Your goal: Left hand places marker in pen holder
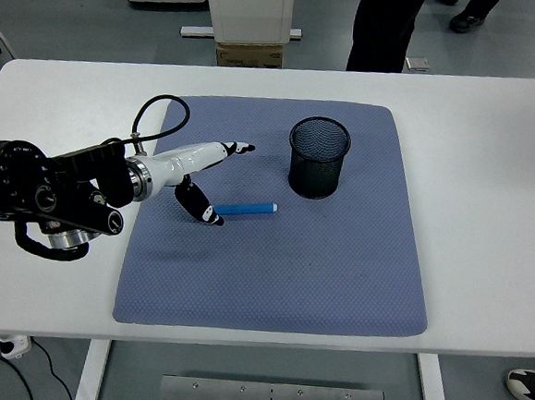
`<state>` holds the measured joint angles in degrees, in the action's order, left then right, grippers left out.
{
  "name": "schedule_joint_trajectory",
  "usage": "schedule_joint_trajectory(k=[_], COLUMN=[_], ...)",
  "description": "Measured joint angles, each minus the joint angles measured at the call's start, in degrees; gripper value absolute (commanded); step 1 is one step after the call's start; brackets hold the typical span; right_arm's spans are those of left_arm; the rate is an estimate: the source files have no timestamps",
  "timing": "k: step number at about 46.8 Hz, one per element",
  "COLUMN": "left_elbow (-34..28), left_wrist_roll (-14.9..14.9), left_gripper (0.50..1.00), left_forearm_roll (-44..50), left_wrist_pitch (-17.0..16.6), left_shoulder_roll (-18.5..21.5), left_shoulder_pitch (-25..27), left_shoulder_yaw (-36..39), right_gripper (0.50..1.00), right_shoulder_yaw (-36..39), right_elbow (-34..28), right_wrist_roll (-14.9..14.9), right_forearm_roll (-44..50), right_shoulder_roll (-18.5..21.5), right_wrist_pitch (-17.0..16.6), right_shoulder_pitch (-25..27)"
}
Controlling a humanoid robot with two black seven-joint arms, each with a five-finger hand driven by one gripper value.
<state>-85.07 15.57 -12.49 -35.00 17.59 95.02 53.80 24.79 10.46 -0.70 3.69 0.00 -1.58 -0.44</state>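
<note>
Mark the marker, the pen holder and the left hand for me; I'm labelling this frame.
marker [248, 208], head view, middle of its blue barrel.
pen holder [317, 171], head view, front of its black mesh wall.
left hand [199, 162], head view, middle of the white palm.

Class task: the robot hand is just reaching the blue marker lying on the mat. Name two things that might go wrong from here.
1. The left robot hand touches only the near end of the marker, with fingers open; the marker may roll or slide away on the mat.
2. The pen holder looks light and narrow; a tilted marker might hit its rim or tip it.
</note>
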Motion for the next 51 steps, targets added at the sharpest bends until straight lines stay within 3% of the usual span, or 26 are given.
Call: schedule_joint_trajectory(k=[27, 51], left_elbow=[0.26, 1.6], left_wrist_roll=[0.07, -0.1], left_gripper=[1.0, 1.0], left_forearm_roll=[-0.16, -0.25], left_wrist_pitch=[1.06, -0.01], left_shoulder_roll=[0.44, -0.99], left_shoulder_pitch=[1.39, -1.07], left_shoulder_yaw=[1.22, 1.23], right_gripper=[1.0, 1.0], right_shoulder_yaw=[0.0, 0.0], right_elbow=[0.0, 0.0], right_wrist_roll=[0.0, 0.0], right_forearm_roll=[0.0, 0.0], right_shoulder_roll=[0.0, 0.0], right_wrist_pitch=[-0.01, 0.0], right_shoulder_pitch=[0.0, 0.0])
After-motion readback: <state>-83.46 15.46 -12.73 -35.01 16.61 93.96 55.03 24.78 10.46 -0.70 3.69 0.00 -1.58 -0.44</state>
